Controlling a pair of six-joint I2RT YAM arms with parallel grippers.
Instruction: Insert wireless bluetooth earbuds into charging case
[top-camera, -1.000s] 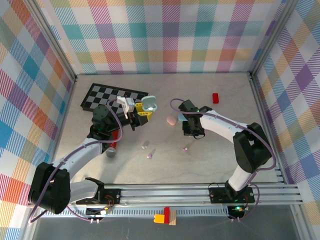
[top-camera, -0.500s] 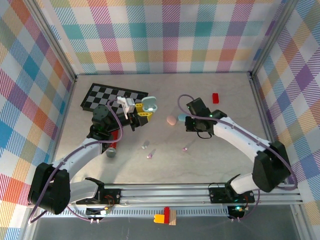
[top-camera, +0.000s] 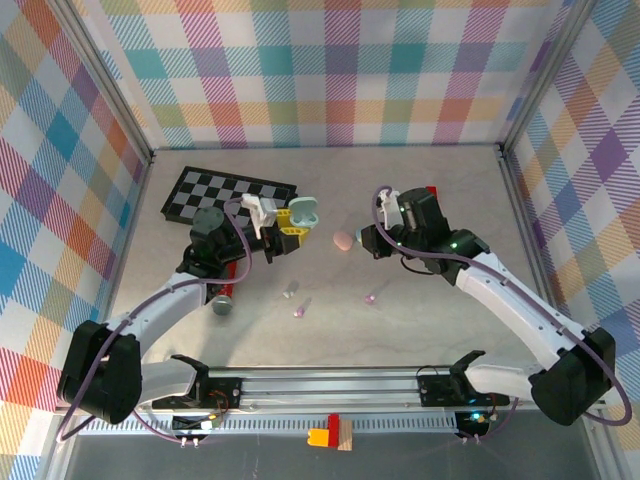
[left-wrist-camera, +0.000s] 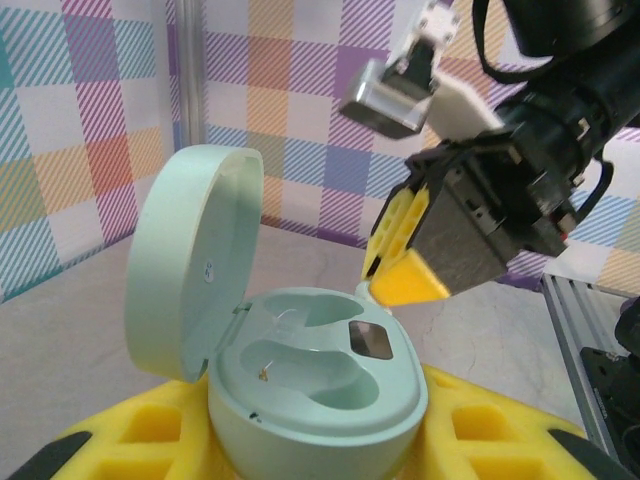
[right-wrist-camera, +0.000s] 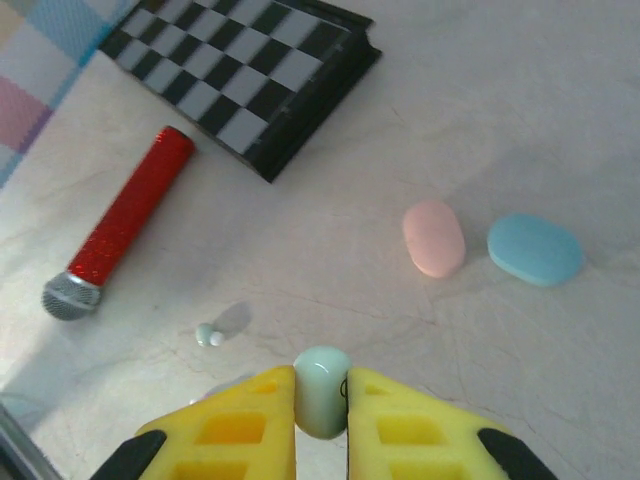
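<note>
**Item:** pale green earbud (right-wrist-camera: 322, 388), pinched between the right hand's (right-wrist-camera: 322, 405) yellow tips, long axis running along the fingers.
**Destination:** open charging case (left-wrist-camera: 318, 385), lid back, both wells empty, clamped in the left hand (top-camera: 283, 226).
**Bearing:** the case lies to the right hand's left, near but apart, wells facing up.

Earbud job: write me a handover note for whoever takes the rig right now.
Left tool: shut on the open green case, both wells empty.
Right tool: shut on a pale bud, near the green case.
On the table: three loose buds, a shut pink case and a shut blue case.
Done: case open, one bud picked up.
Left: seat that bud, then fetch the rest.
</note>
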